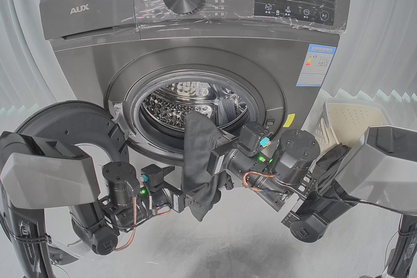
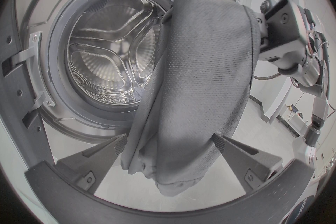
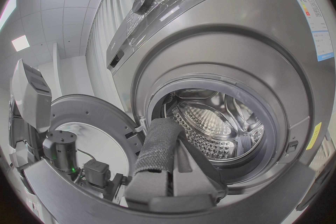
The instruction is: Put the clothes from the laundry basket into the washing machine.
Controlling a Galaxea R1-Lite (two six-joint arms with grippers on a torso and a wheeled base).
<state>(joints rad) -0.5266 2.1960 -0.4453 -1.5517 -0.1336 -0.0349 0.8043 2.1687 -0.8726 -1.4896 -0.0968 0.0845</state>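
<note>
A dark grey garment (image 1: 197,161) hangs in front of the washing machine's open drum (image 1: 182,103). My right gripper (image 1: 208,147) is shut on its upper part at the drum's lower rim. In the right wrist view the cloth (image 3: 157,146) drapes over the closed fingers (image 3: 147,186). My left gripper (image 1: 190,203) is lower down, at the garment's hanging end. In the left wrist view its fingers (image 2: 105,151) stand wide apart, with the cloth (image 2: 199,88) hanging between them. The shiny drum (image 2: 105,56) looks bare inside.
The machine's round door (image 1: 74,127) is swung open to the left, close behind my left arm. A cream laundry basket (image 1: 352,118) stands on the floor to the machine's right, behind my right arm. Bare grey floor (image 1: 226,239) lies in front.
</note>
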